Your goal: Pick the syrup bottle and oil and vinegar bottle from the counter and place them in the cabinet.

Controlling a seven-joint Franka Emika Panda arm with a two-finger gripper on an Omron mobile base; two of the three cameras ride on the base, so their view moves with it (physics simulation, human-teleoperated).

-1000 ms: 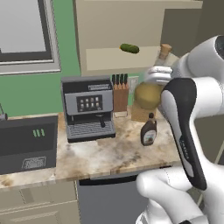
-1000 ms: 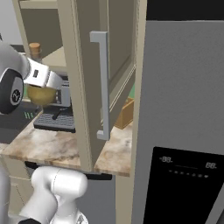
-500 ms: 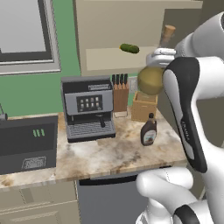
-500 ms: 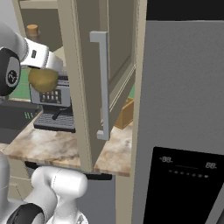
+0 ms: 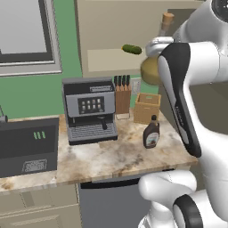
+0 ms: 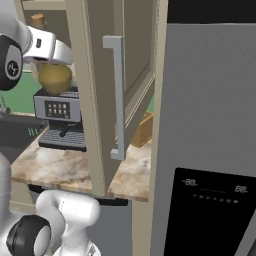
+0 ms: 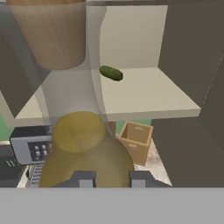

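Currently gripper (image 7: 112,178) is clamped on the oil and vinegar bottle (image 7: 85,153), held up just in front of the cabinet (image 7: 144,94) shelf's front edge. Next: carry it in, clear of the pickle (image 7: 111,73). Syrup bottle (image 5: 151,132) waits near the counter (image 5: 107,156) right edge.

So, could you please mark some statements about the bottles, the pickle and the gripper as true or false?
1. The gripper holds the oil and vinegar bottle in the air. True.
2. The syrup bottle lies on its side. False: it stands upright on the counter.
3. A green pickle lies on the cabinet shelf. True.
4. The syrup bottle is already in the cabinet. False: it is on the counter, in front of the wooden box.
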